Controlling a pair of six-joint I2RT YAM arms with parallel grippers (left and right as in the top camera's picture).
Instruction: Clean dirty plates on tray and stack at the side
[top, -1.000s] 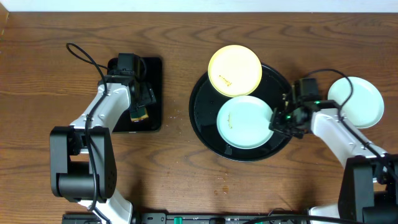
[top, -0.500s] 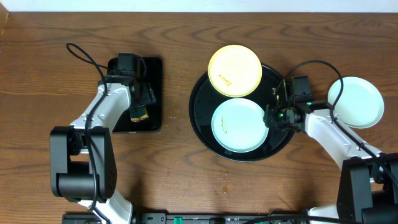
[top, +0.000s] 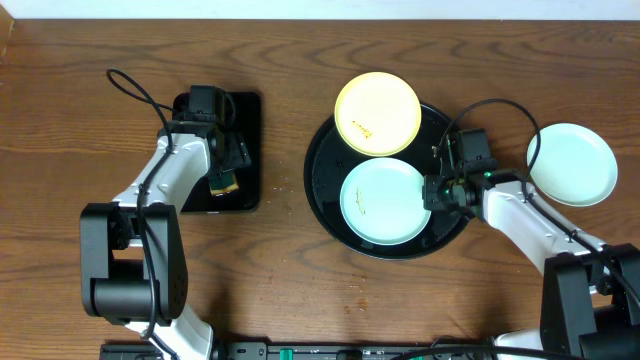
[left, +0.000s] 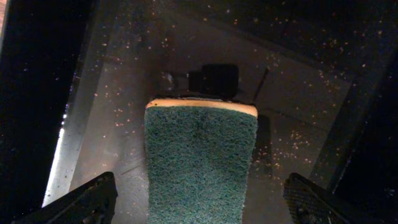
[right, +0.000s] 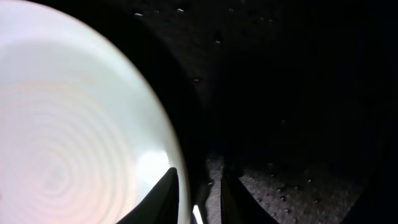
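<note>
A pale yellow plate (top: 376, 113) with a brown smudge rests on the back rim of the round black tray (top: 322, 170). A mint plate (top: 383, 200) with a small smudge lies inside the tray. My right gripper (top: 436, 192) is at that plate's right edge. In the right wrist view the plate (right: 68, 137) fills the left side; my right gripper (right: 205, 196) stands narrowly open, one finger over the rim, the other outside it. A second mint plate (top: 572, 164) sits on the table at the right. My left gripper (left: 200, 190) hangs open around a green sponge (left: 200, 162) without touching it.
A rectangular black tray (top: 240, 110) at the left holds the sponge (top: 224, 183), with my left gripper (top: 222, 172) over it. Black cables loop above both arms. The wooden table (top: 280, 270) has a few crumbs near its front middle.
The mint plate in the tray has slid a little to the left. My right gripper shifted a little and its jaws parted slightly. The left arm has not moved.
</note>
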